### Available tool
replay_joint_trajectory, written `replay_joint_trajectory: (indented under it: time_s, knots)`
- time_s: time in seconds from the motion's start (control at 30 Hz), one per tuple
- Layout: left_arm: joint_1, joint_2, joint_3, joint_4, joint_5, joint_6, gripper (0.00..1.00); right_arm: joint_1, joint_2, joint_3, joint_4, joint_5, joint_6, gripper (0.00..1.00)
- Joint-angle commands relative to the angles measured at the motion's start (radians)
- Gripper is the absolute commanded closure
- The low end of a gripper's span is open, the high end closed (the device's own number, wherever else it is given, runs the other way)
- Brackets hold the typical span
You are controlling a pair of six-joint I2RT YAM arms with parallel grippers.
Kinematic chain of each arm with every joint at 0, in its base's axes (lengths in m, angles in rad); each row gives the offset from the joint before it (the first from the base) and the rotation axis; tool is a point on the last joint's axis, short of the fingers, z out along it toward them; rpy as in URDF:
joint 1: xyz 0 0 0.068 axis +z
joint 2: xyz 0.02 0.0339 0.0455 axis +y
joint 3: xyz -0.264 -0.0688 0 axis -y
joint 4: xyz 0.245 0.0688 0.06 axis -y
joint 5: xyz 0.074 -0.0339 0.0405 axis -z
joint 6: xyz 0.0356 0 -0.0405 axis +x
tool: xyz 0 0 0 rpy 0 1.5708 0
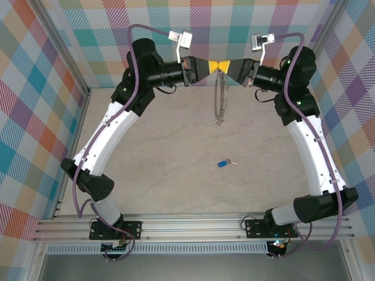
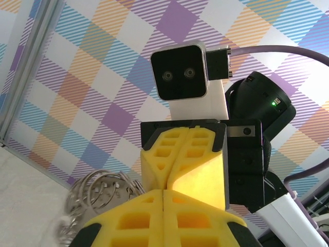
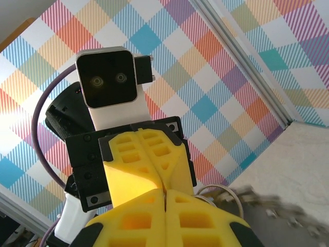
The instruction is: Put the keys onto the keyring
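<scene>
Tabletop: 1 key; 1 keyring (hanging) between 2 clamped end effectors.

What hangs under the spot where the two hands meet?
The keyring hangs below the left hand and right hand, both shut. Its top, between their tips, is covered.

I see the middle of the table open, flanked by the arched left arm and right arm. Only the blue-headed key lies there, with room on every side. At the far end the left gripper and right gripper meet tip to tip, both closed, barring passage between them. The keyring hangs beneath, near the plaid back wall
</scene>
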Motion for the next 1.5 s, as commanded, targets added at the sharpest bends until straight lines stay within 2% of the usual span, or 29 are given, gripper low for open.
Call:
replay_joint_trajectory:
  time_s: [0.0, 0.1, 0.17, 0.23, 0.37, 0.5, 0.73, 1.47]
  knots:
    - [0.002, -0.019, 0.032, 0.002, -0.081, 0.004, 0.84, 0.009, -0.018, 0.004, -0.003, 0.017, -0.025, 1.0]
    - [0.002, -0.05, -0.009, 0.008, -0.174, -0.005, 0.61, 0.009, -0.023, -0.007, 0.037, 0.062, -0.002, 1.0]
    - [0.002, -0.07, -0.043, 0.036, -0.218, -0.032, 0.53, 0.009, -0.024, -0.018, 0.076, 0.088, 0.024, 1.0]
    - [0.003, -0.086, -0.077, 0.067, -0.249, -0.061, 0.51, 0.01, -0.026, -0.034, 0.123, 0.119, 0.059, 1.0]
    - [0.002, -0.102, -0.142, 0.165, -0.281, -0.139, 0.52, 0.009, -0.03, -0.057, 0.21, 0.172, 0.124, 1.0]
    - [-0.007, -0.103, -0.195, 0.278, -0.281, -0.225, 0.61, 0.019, -0.043, -0.071, 0.242, 0.26, 0.15, 1.0]
    - [-0.043, -0.08, -0.204, 0.353, -0.306, -0.268, 0.6, 0.039, -0.06, -0.156, 0.351, 0.454, 0.256, 1.0]
    - [-0.055, -0.024, -0.173, 0.42, -0.317, -0.309, 0.62, 0.097, -0.033, -0.147, 0.381, 0.485, 0.283, 1.0]
